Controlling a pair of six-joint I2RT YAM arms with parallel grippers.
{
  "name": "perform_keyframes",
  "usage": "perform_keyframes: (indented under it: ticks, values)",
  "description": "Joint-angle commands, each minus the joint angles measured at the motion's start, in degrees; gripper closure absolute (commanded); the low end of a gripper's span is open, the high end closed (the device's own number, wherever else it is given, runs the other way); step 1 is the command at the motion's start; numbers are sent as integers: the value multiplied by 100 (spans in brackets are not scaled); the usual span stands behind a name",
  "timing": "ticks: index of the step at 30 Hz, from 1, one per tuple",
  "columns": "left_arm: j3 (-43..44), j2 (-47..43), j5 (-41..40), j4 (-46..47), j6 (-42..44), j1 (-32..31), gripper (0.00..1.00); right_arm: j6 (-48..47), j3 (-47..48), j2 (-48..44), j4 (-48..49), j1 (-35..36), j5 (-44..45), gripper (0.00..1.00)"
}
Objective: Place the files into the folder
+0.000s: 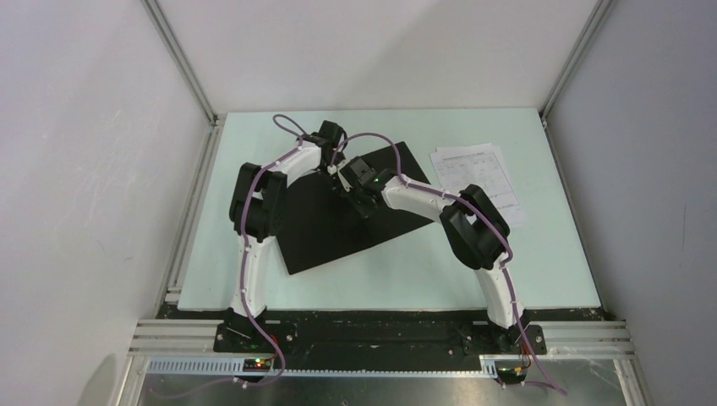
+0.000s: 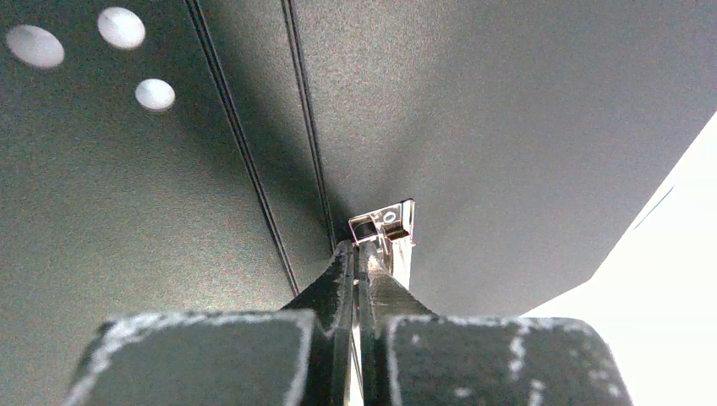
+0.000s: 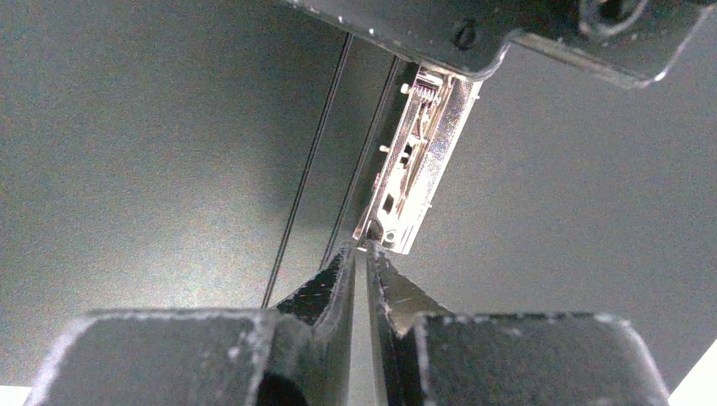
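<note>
- Jaws of my left gripper (image 2: 359, 250) are pressed together, tips at the bright tab of the spine clip (image 2: 385, 222). Whether the tab is pinched between them I cannot tell.
- My right gripper (image 3: 362, 250) is nearly together, with only a thin slit between the fingers. Its tips touch the near end of the same clip. I cannot tell if they nip it or merely press on it.
- The clip's long axis runs straight away from my right tips, parallel to the two spine creases. My left gripper sits at its far end, so my two tools face each other along it.
- The folder (image 1: 330, 237) lies open, black inside up, skewed on the table (image 1: 406, 283), both flaps flat.
- The files (image 1: 475, 162) lie on the table to the right of the folder, just beside its far right corner and partly hidden under my right arm. They are not yet inside. My right arm is plainly the nearer one.
- Judgement: the clip must be raised first, then the sheets must travel left across the right flap toward the spine.
- Room: there is bare table along the folder's near edge and right of the files. The left flap is crowded by my left arm.
</note>
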Motion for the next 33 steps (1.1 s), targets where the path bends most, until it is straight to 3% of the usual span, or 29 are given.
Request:
perform_keyframes:
  ticks: [1, 12, 33]
  values:
    - [-168, 211, -103, -135, -5, -89, 100, 42, 156, 172, 142, 1, 92, 85]
    - [-161, 207, -95, -142, -5, -80, 100, 24, 318, 148, 168, -51, 126, 81]
    - [-191, 222, -56, -141, -75, -61, 100, -195, 322, 343, 233, -42, 126, 85]
